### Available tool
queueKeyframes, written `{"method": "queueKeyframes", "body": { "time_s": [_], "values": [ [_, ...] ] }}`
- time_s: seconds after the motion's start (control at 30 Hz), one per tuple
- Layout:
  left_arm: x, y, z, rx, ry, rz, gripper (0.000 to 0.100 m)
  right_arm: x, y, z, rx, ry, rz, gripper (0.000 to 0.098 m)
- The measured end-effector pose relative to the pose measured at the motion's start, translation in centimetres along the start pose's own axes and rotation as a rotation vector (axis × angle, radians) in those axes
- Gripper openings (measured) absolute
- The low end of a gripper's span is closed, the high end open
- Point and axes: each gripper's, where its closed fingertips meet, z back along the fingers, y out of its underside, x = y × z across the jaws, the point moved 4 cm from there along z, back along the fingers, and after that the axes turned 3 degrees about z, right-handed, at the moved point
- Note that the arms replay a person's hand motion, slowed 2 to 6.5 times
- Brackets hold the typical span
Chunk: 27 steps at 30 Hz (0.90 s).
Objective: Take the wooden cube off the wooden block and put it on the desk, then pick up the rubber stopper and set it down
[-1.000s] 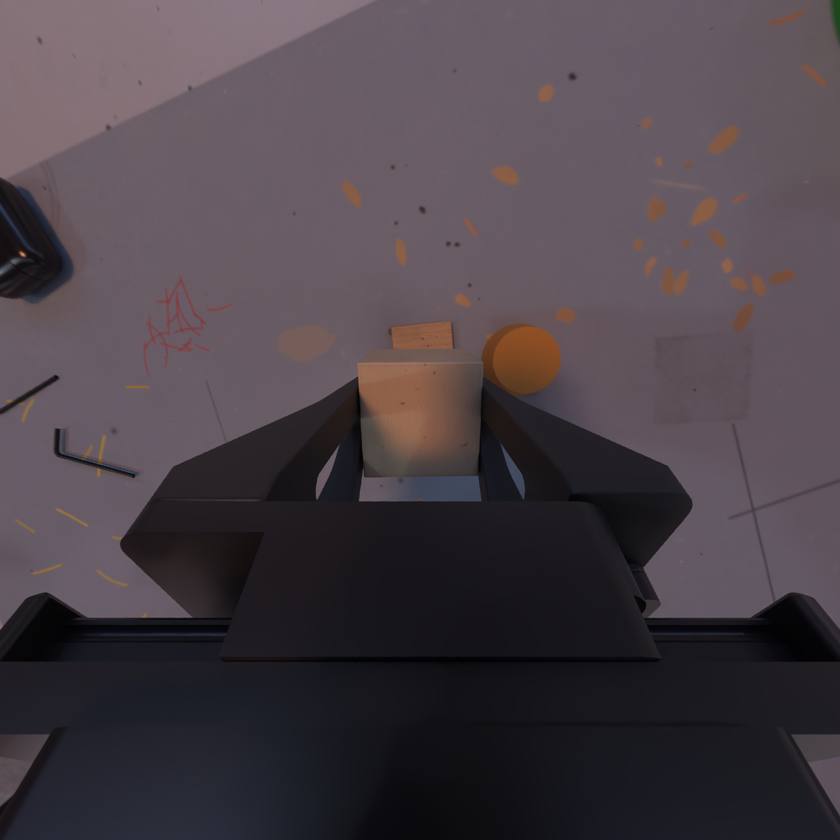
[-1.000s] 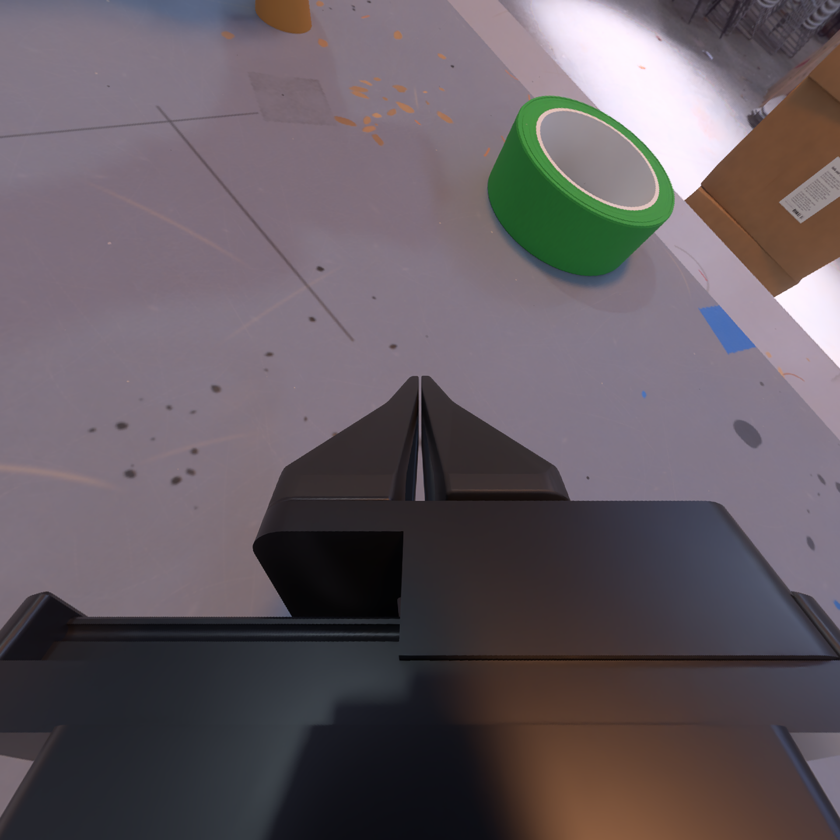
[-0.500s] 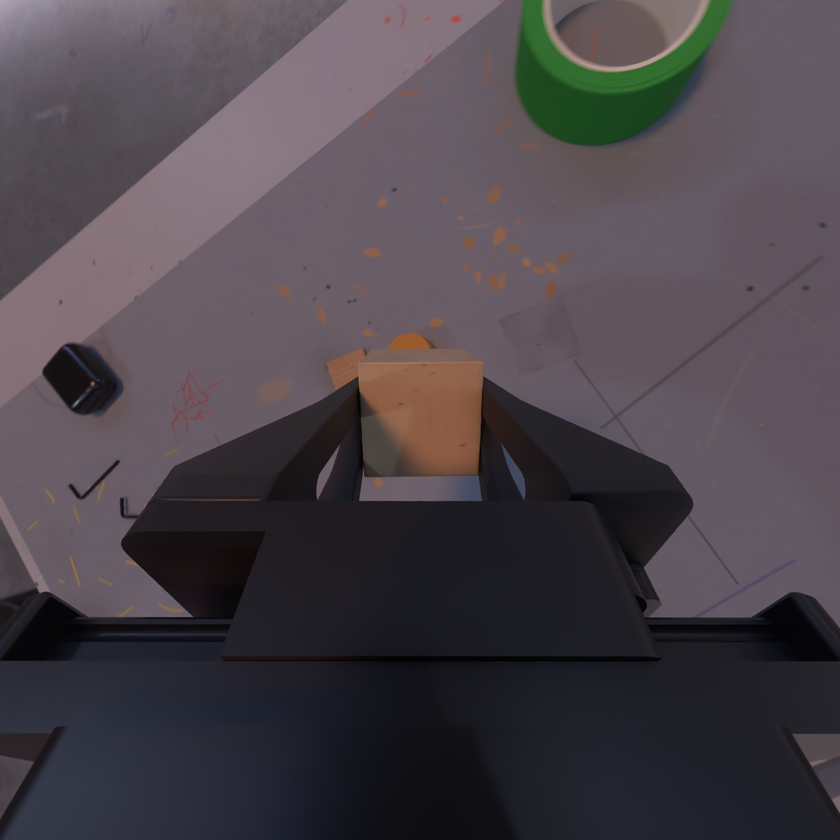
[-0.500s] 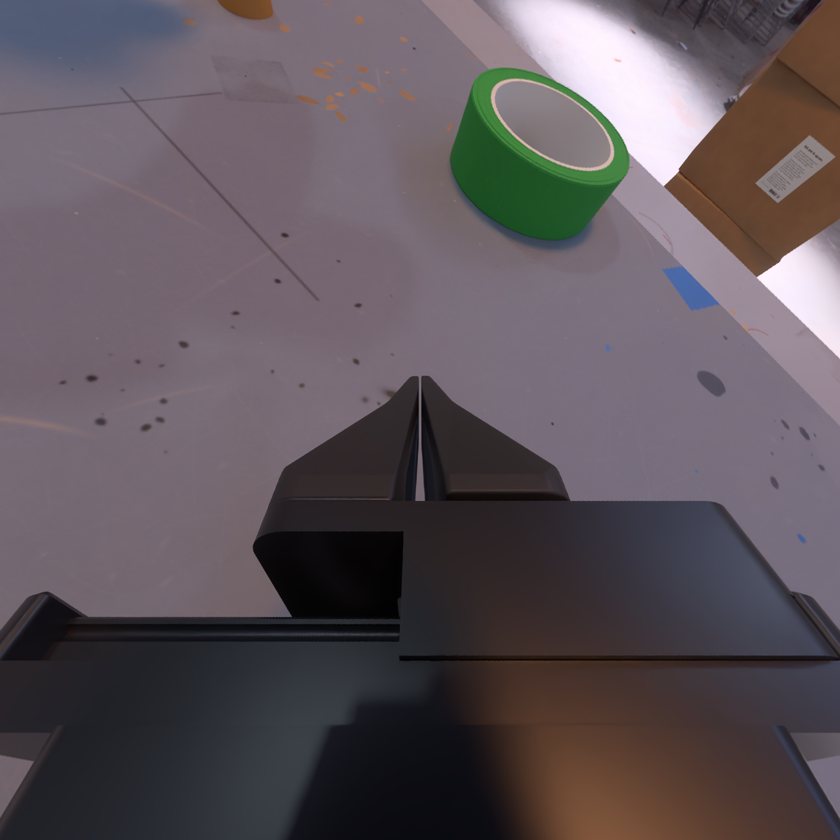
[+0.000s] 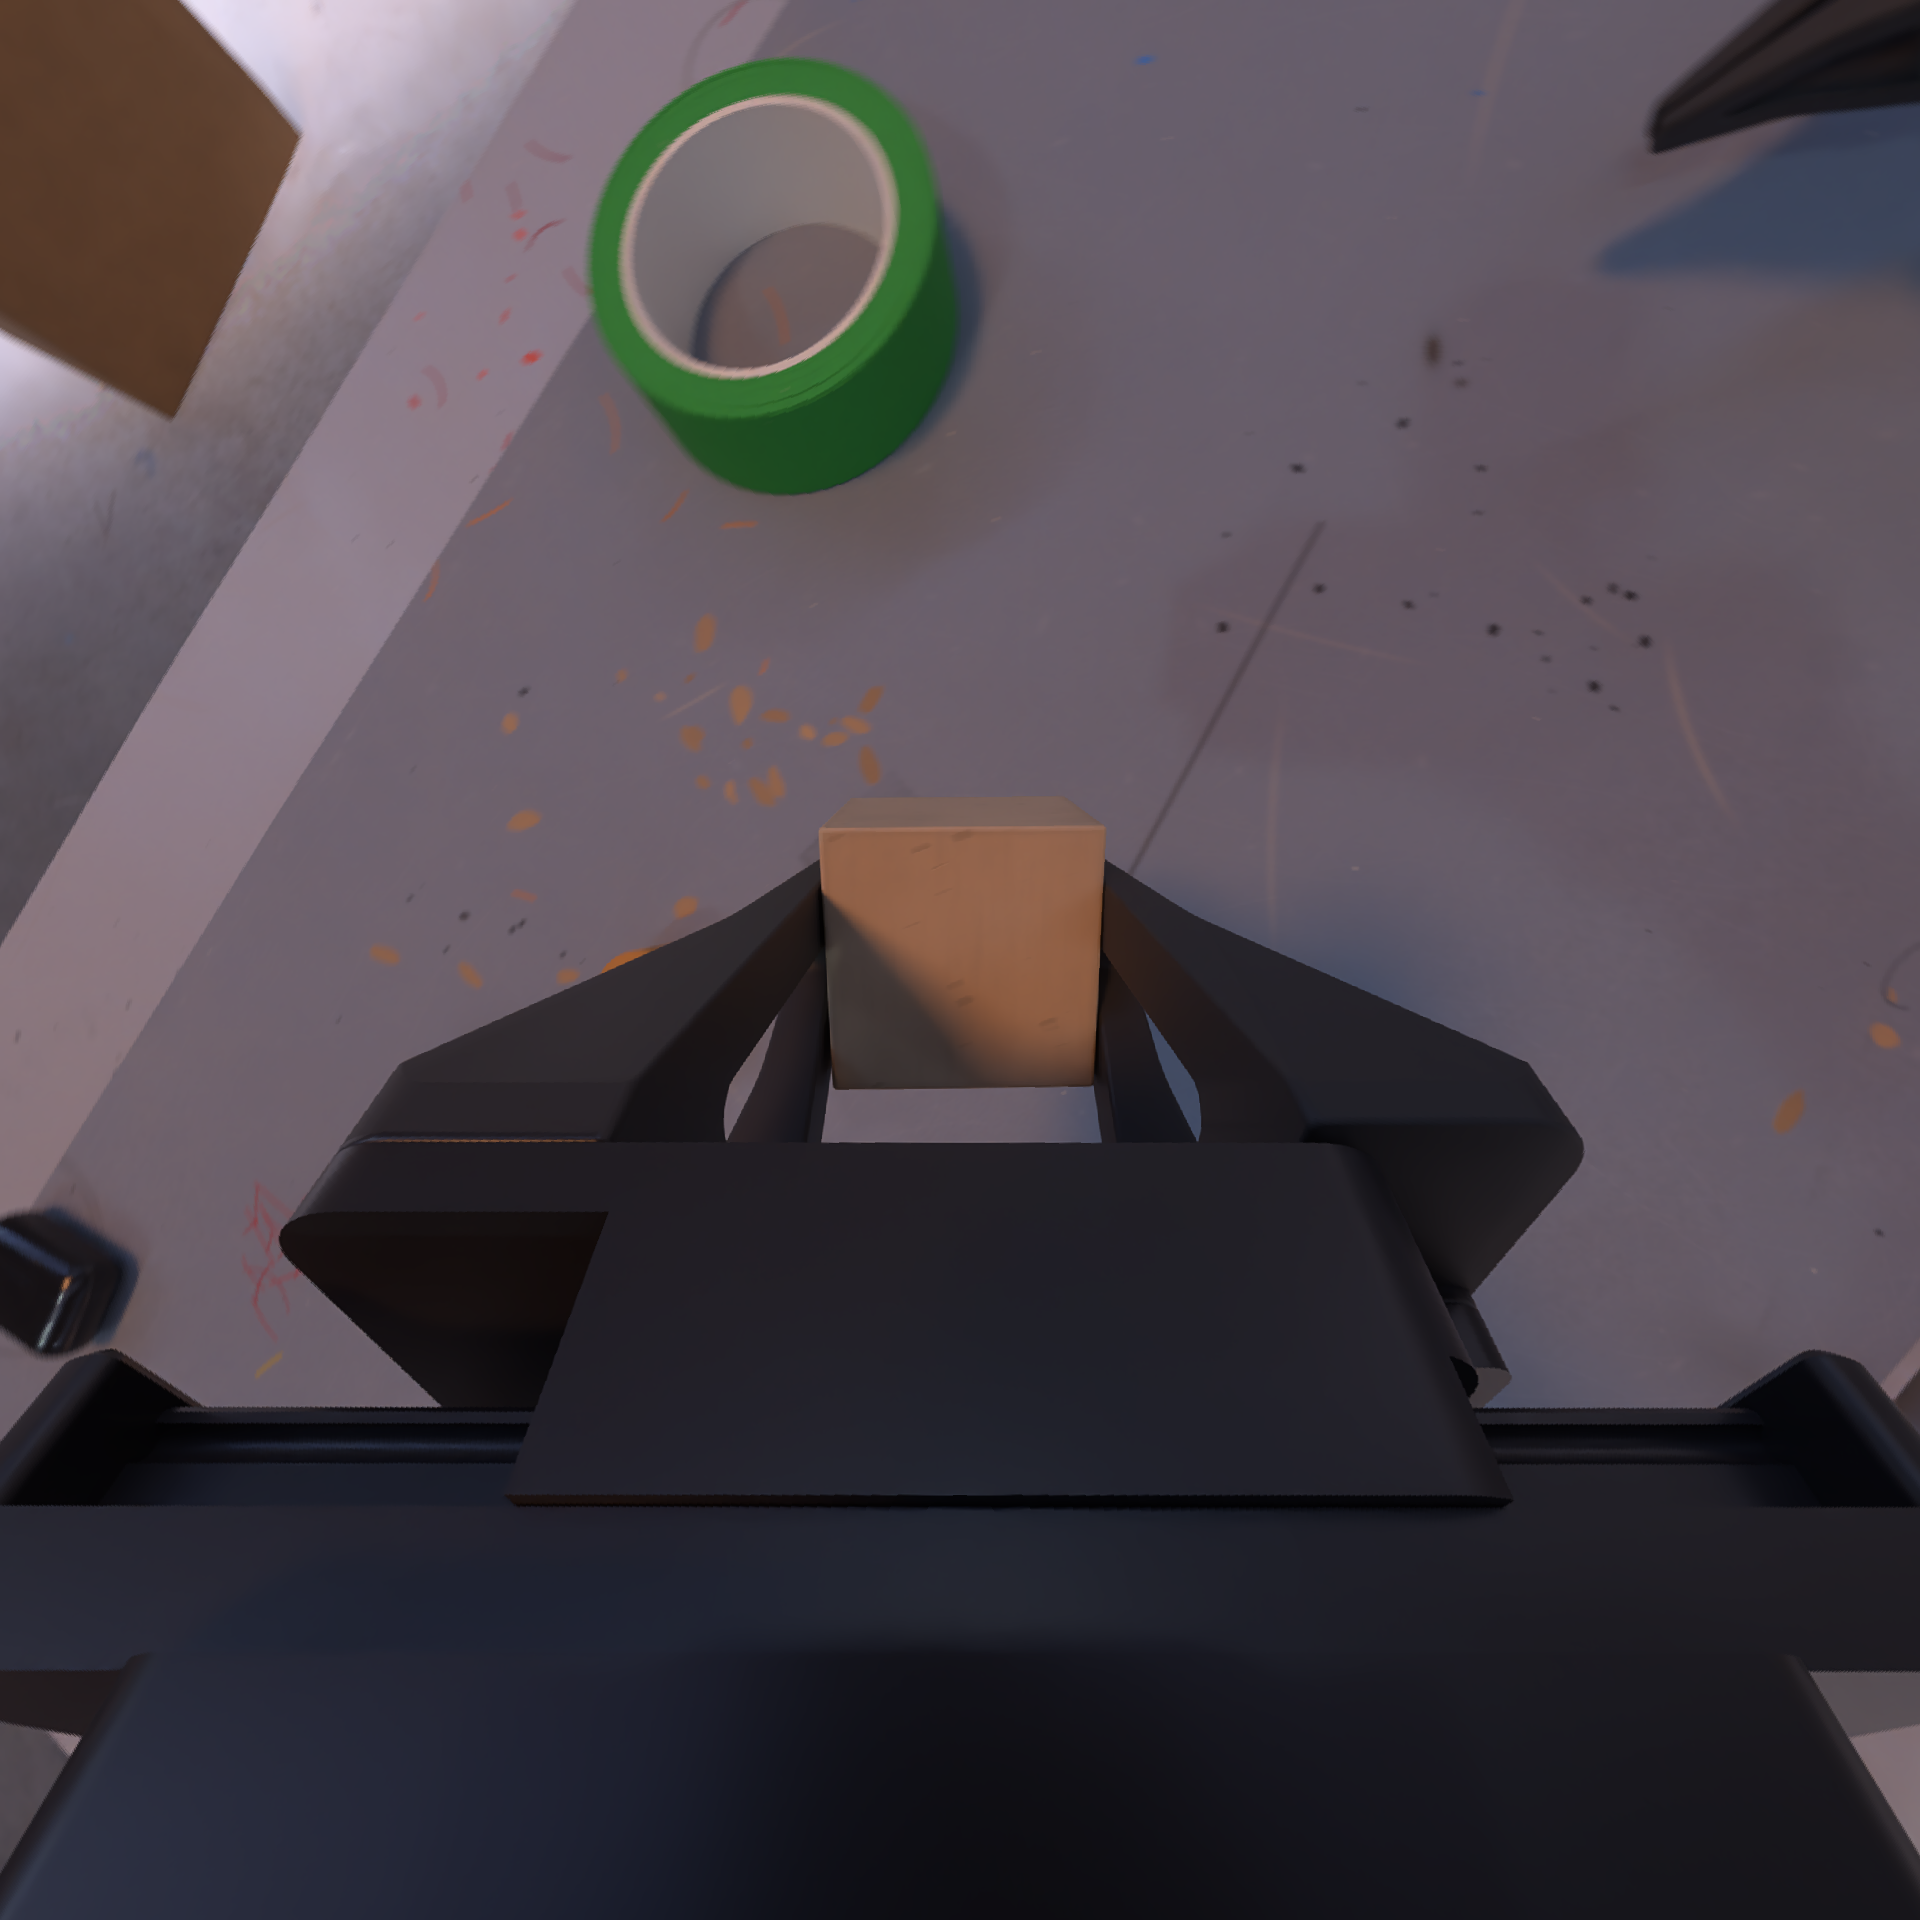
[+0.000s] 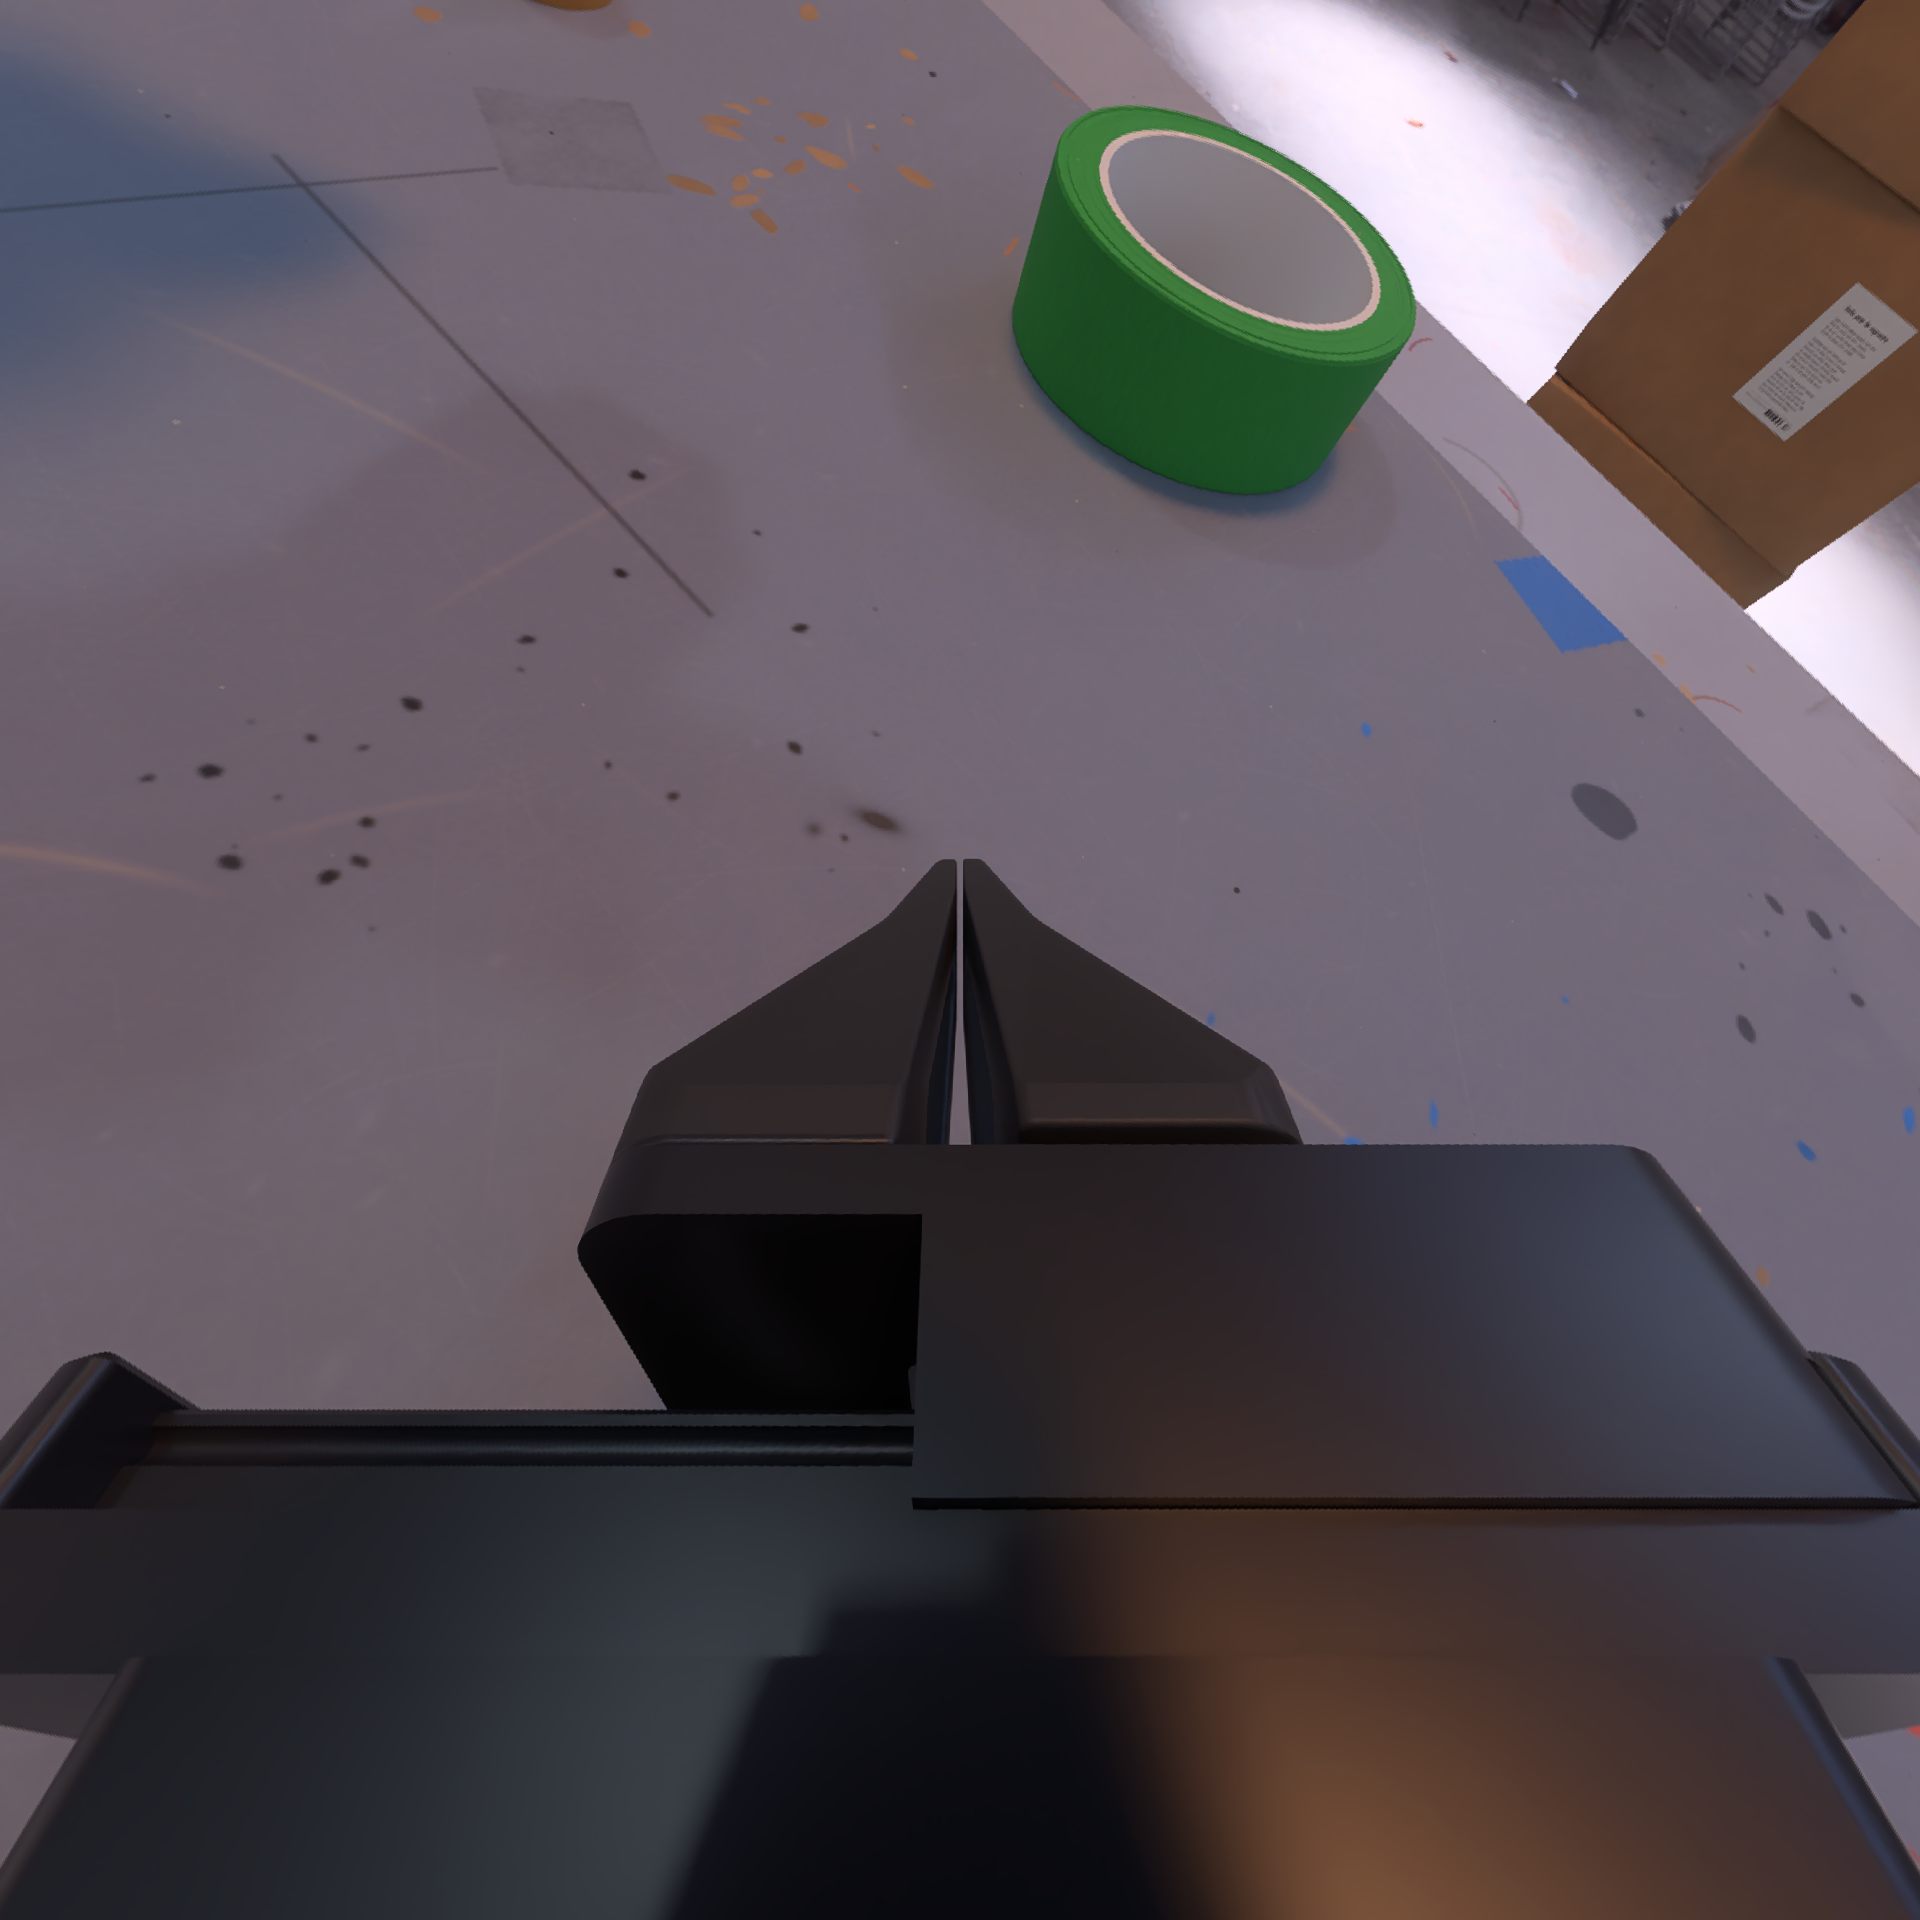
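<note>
My left gripper [image 5: 961,873] is shut on the light wooden cube [image 5: 961,945] and holds it well above the grey desk [image 5: 1455,727]. The wooden block is hidden behind my left gripper in the left wrist view. A small orange sliver [image 5: 627,958] of the rubber stopper shows by the left finger. In the right wrist view an orange object [image 6: 569,3] barely shows at the top edge. My right gripper [image 6: 958,868] is shut and empty, low over the desk; it also shows in the left wrist view [image 5: 1797,78] at the top right.
A green tape roll [image 5: 774,281] [image 6: 1216,301] stands near the desk's far edge. A cardboard box [image 6: 1766,343] [image 5: 104,187] stands beyond that edge. A small black object [image 5: 52,1294] lies at the left. A blue tape patch [image 6: 1558,613] marks the desk edge.
My left gripper has risen and swung with the cube; the wooden block has dropped out of sight, the orange stopper nearly so, and the green tape roll has come in. The right gripper has shifted slightly, still shut.
</note>
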Motion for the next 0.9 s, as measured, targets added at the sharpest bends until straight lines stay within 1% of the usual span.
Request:
{"method": "queueKeyframes", "body": {
  "time_s": [0.2, 0.33, 0.47, 0.67, 0.9],
  "values": [
    [-4.0, -1.0, -1.6, -0.003, 0.109, -0.122, 0.038, -0.2, 0.2, 0.3, -0.002, -0.003, -0.008, 0.001],
    [-6.2, -1.2, -3.0, 0.021, 0.163, -0.194, 0.038, -0.4, 0.2, 0.4, -0.005, -0.006, -0.015, 0.001],
    [-7.8, -1.3, -4.4, 0.049, 0.202, -0.246, 0.038, -0.4, 0.2, 0.3, -0.005, -0.013, -0.018, 0.001],
    [-9.8, -1.4, -6.1, 0.079, 0.282, -0.306, 0.038, -0.3, 0.3, 0.3, -0.006, -0.026, -0.016, 0.001],
    [-11.4, -1.4, -7.6, 0.111, 0.331, -0.366, 0.038, -0.3, 0.3, 0.3, -0.008, -0.034, -0.017, 0.001]
  ]
}}
